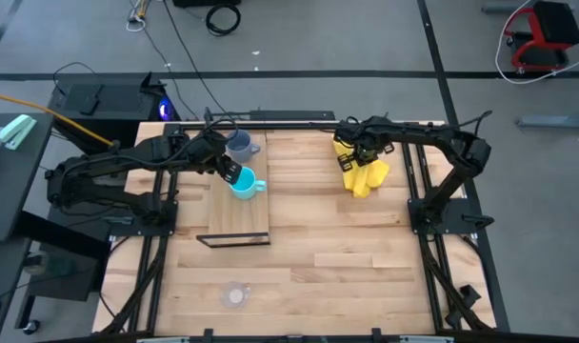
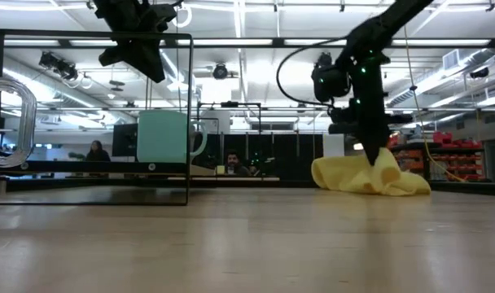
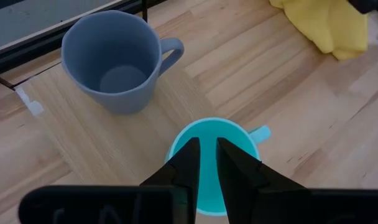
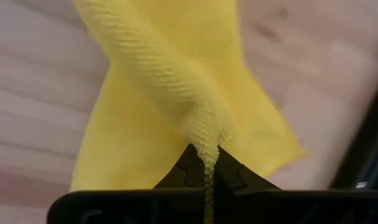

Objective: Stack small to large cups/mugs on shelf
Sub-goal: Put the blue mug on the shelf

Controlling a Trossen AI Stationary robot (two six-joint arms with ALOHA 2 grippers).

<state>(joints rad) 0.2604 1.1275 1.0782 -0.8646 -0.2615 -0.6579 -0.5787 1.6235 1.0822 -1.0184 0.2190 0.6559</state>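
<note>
On the pale plank tabletop (image 1: 347,248), the left gripper (image 3: 206,163) hovers above the bright turquoise mug with handle (image 3: 239,134) on the brown wooden shelf board (image 1: 237,224), beside the grey-blue mug with handle (image 3: 111,62). The small clear glass cup (image 1: 235,295) stands well apart. The right gripper (image 4: 206,167) is closed on the yellow cloth (image 4: 170,93).

Two mugs stand on the shelf (image 1: 240,224) near its far edge: one mug (image 1: 240,145) at the far end, the other mug (image 1: 245,184) just in front. A glass cup (image 1: 235,296) sits near the table's (image 1: 347,267) front edge. A cloth (image 1: 361,171) lies toward the far right.
</note>
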